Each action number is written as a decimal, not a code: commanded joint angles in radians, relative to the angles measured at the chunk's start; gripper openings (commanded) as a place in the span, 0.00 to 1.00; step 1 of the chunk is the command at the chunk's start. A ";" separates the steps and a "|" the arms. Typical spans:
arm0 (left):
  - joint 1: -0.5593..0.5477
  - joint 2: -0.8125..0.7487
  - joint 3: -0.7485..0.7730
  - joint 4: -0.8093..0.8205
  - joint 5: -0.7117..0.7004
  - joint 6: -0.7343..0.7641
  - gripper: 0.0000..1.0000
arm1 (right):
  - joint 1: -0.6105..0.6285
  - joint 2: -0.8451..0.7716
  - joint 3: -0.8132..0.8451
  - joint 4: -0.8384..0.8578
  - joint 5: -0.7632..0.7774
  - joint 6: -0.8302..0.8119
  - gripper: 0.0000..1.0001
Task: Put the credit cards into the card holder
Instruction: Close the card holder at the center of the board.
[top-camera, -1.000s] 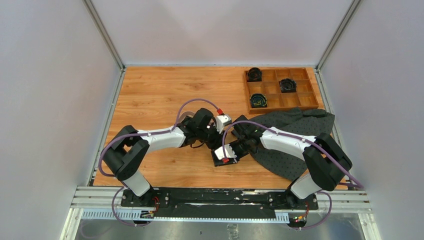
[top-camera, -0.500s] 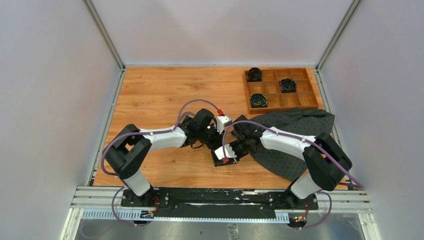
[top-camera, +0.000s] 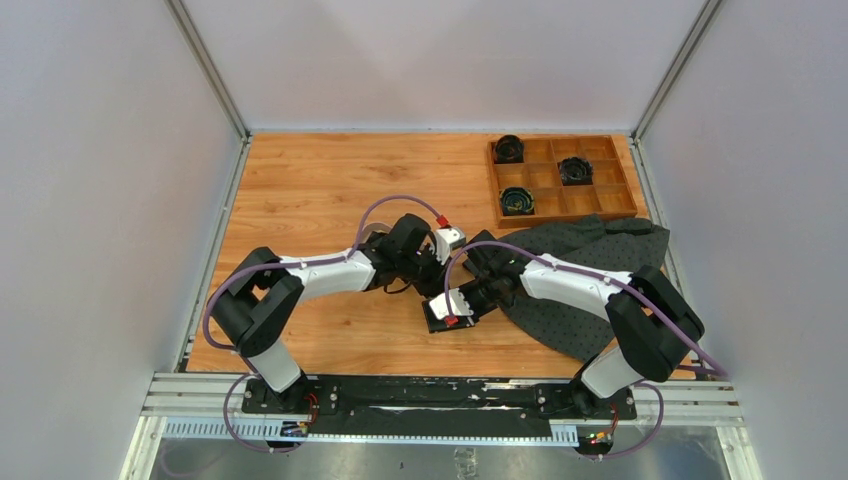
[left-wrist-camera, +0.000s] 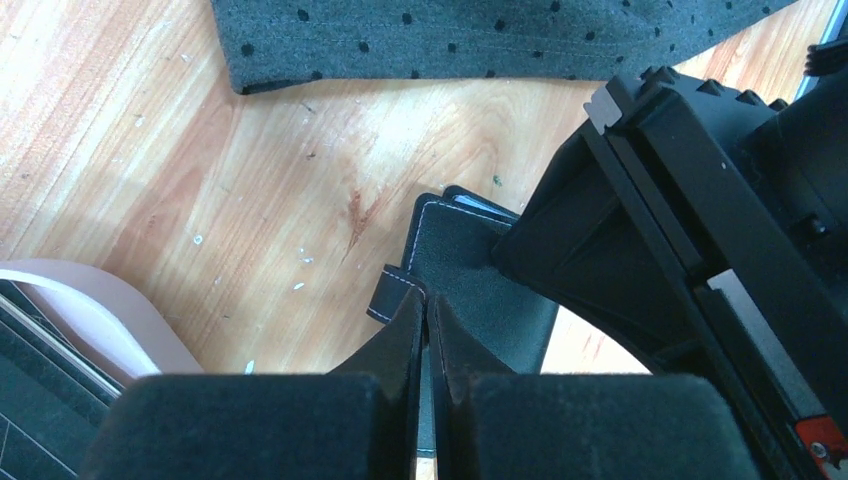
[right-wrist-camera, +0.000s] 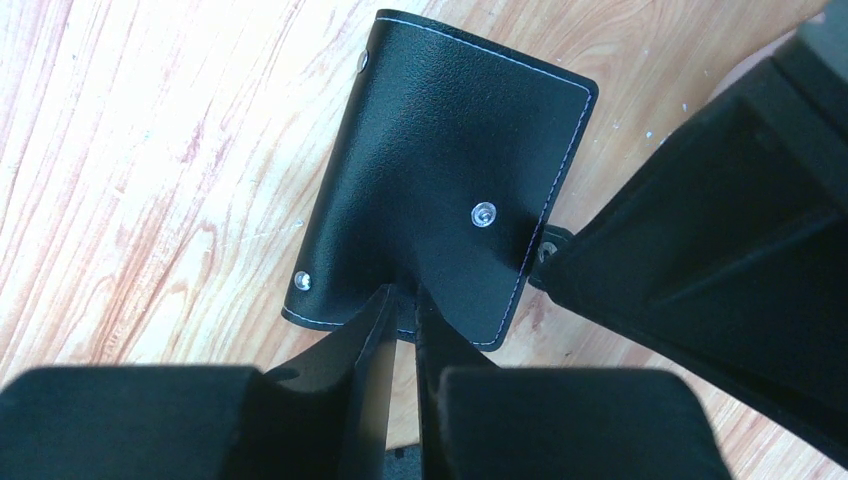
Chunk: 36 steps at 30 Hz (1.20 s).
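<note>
Closing over the last second, the left gripper (left-wrist-camera: 427, 300) now has its jaws pressed together, tips at the snap tab (left-wrist-camera: 392, 296) of the card holder (right-wrist-camera: 450, 160). Whether they pinch the tab is unclear. Its arm has shifted only slightly. The black holder lies folded shut on the wooden table (top-camera: 320, 180) between the arms, beside a dotted grey cloth (left-wrist-camera: 480, 35), unmoved. The right gripper (right-wrist-camera: 402, 295) is still over its near edge.
</note>
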 joint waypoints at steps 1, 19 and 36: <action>-0.007 0.031 0.052 -0.092 0.019 0.029 0.00 | 0.017 0.026 0.010 -0.044 0.004 0.016 0.15; -0.028 0.068 0.057 -0.144 0.051 0.027 0.00 | 0.018 0.047 0.023 -0.049 0.011 0.036 0.13; -0.031 0.066 0.057 -0.097 0.044 -0.027 0.00 | 0.017 0.045 0.024 -0.049 0.011 0.036 0.13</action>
